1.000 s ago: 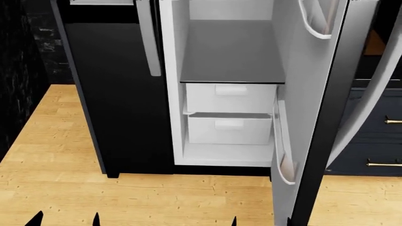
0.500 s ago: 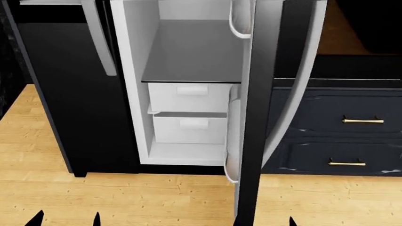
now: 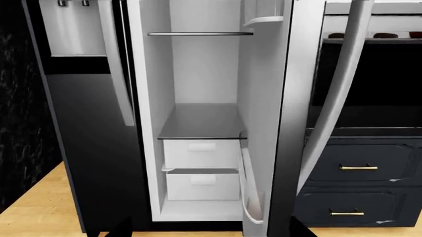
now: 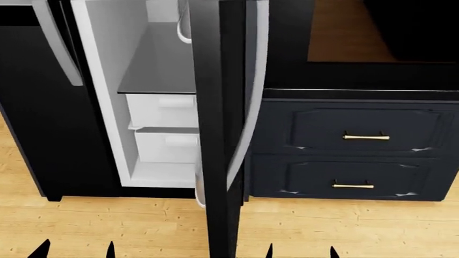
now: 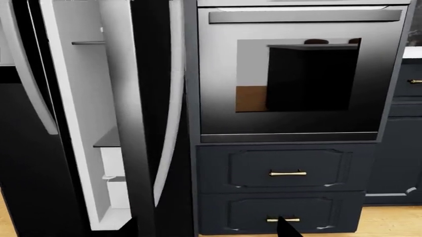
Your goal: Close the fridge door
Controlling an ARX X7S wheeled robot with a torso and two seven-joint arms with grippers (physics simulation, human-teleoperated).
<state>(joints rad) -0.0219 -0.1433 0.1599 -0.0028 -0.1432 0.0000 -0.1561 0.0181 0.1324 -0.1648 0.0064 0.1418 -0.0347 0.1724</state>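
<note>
While the fridge door (image 3: 283,118) is standing wide open in the left wrist view, its white inner face and rail shelves are showing beside the white compartment with a grey glass shelf (image 3: 201,122) and two white drawers (image 3: 201,168). The long curved silver handle (image 3: 333,98) is arcing across the oven and the dark cabinet drawers (image 3: 359,168).

In the head view the door (image 4: 219,134) is presenting its glossy black edge, reaching out over the wooden floor (image 4: 344,226), which is lying open on both sides. Only dark fingertip points of the left gripper (image 4: 75,250) and right gripper (image 4: 300,251) are poking in; whether either is spread is not visible.

In the right wrist view the door (image 5: 148,123) is standing between the fridge interior and the oven door (image 5: 297,74).
</note>
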